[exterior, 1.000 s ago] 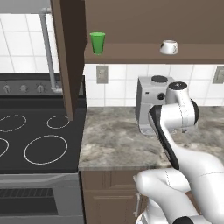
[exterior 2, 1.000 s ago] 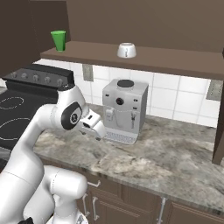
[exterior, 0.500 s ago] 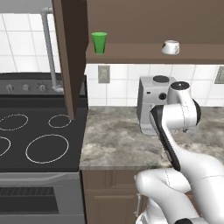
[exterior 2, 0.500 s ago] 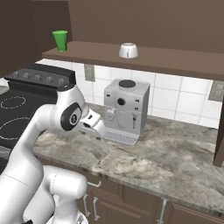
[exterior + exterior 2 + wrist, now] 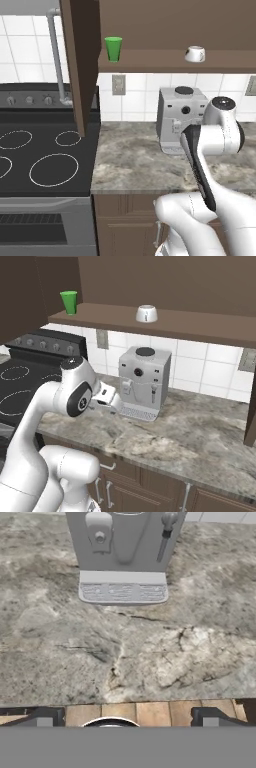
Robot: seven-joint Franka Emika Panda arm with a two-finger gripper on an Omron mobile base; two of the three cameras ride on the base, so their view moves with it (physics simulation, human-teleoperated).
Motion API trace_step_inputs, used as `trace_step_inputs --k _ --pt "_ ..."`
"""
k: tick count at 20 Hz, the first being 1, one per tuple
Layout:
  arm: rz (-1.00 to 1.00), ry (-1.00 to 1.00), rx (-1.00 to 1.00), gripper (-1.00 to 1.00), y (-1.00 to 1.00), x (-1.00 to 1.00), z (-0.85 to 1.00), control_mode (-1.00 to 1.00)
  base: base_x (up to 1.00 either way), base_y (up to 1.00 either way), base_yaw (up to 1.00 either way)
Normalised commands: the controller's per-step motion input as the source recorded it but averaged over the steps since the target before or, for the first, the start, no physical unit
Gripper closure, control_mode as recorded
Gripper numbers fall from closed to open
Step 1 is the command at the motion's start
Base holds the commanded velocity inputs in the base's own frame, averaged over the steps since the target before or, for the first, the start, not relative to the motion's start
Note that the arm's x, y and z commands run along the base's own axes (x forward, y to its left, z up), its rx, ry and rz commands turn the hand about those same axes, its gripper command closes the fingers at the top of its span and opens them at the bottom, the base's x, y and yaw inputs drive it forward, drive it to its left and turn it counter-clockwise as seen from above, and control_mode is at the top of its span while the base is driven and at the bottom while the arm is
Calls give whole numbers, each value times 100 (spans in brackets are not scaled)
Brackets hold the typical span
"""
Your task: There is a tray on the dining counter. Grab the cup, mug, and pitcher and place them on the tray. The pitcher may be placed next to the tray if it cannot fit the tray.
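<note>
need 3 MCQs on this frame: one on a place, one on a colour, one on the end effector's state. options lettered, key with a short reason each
1. Where does the cup stand?
A. on the stove
B. on the wall shelf
C. beside the coffee machine

2. What colour is the mug?
A. white
B. red
C. black

3. How is the end effector now?
A. shut on the cup
B. shut on the mug
C. open, holding nothing

Key: 1 B, it stands on the wall shelf near its left end. 2 A, it shows white against the brown shelf. 3 C, the hand view shows the fingertips wide apart over the bare counter, facing the coffee machine.
</note>
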Motion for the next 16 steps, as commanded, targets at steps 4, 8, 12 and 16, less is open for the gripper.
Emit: trace_step_inputs --k 4,8,12,16 --pt "17 -14 0 -100 0 -16 23 -100 0 0 0" --pt "16 -14 0 -100 0 -18 30 -100 0 0 0" --pt "3 -11 0 -100 -4 -8 40 -100 0 0 0" --pt "0 -11 0 -100 -9 -2 46 -100 0 0 0"
